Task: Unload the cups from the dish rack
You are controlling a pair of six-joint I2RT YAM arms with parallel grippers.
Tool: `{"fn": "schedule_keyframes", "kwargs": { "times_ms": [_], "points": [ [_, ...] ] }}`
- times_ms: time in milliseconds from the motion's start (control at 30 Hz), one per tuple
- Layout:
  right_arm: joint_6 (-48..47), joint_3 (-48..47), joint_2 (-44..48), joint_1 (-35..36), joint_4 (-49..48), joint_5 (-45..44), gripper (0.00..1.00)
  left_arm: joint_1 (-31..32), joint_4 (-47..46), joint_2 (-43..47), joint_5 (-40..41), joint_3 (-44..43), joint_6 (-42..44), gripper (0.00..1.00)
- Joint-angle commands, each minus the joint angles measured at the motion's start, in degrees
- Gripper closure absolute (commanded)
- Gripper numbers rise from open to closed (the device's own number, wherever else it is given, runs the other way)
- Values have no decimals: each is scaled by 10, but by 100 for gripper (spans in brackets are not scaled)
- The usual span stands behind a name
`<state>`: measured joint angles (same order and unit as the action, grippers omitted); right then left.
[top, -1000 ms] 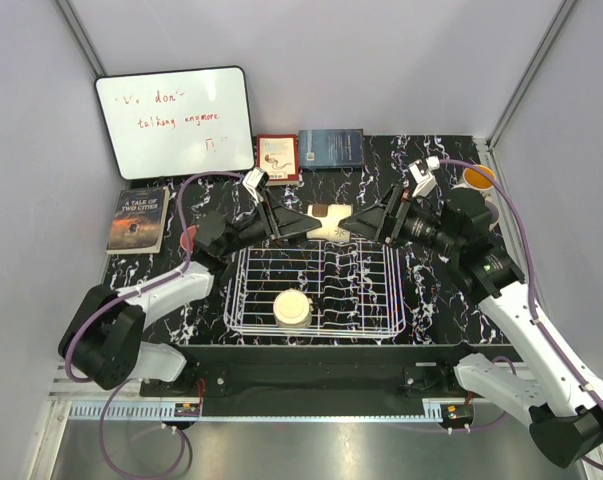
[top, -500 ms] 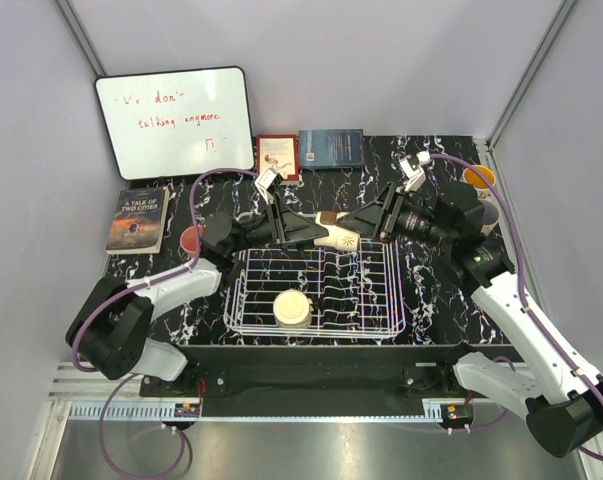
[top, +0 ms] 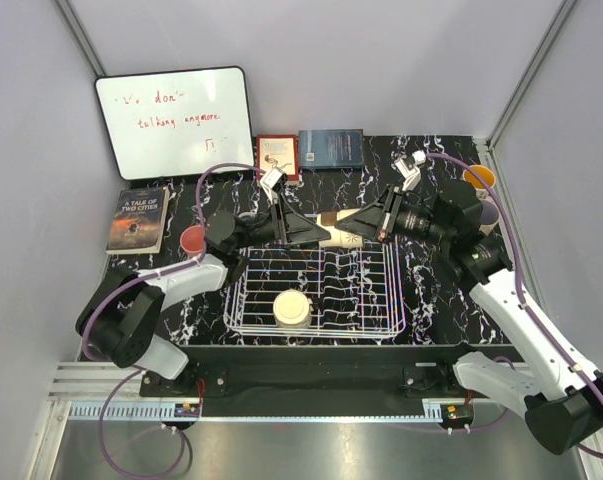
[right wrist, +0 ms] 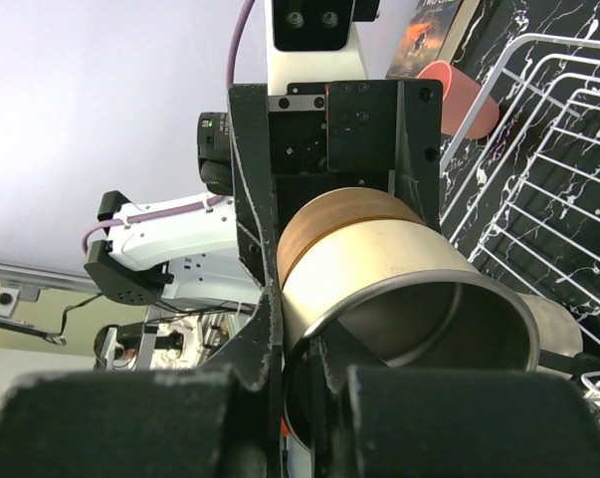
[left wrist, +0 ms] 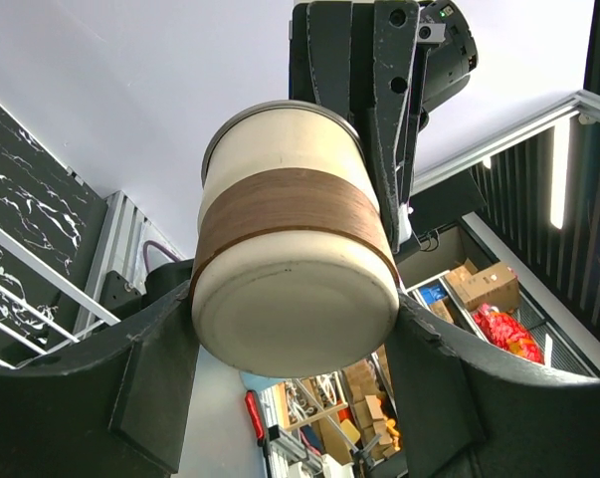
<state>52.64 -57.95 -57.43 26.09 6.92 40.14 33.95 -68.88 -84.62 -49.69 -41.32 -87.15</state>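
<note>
The cream cup lies sideways, mouth toward the right gripper, which pinches its rim. The left gripper clasps its base end.

Blocked above the far edge of the dish rack by left gripper and right gripper, both clamped on 1 banded cup. Inside the rack, hindered by prongs and 1 cream cup near the front. Free over table right of rack.
</note>
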Motion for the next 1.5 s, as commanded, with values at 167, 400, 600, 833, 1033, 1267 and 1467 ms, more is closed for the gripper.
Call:
{"fn": "schedule_keyframes", "kwargs": {
  "times_ms": [167,400,600,833,1033,1267,1467],
  "points": [
    [-101,-77,10,6,77,-59,100,-7,9,5,-11,-4,-2,1],
    [-156,-181,-52,6,169,-160,100,-27,231,85,16,-2,109,1],
    [-214,-357,-225,6,341,-337,100,-49,623,184,178,-30,293,1],
    [-246,-574,-427,11,443,-449,100,-56,828,241,314,-33,322,1],
    [-272,-842,-616,17,626,-586,100,-56,910,283,382,-27,329,1],
    [-268,-915,-734,16,702,-667,100,-55,983,292,429,-32,339,1],
    [-247,-873,-774,14,694,-628,100,-56,995,285,430,-31,343,1]
  ]
}}
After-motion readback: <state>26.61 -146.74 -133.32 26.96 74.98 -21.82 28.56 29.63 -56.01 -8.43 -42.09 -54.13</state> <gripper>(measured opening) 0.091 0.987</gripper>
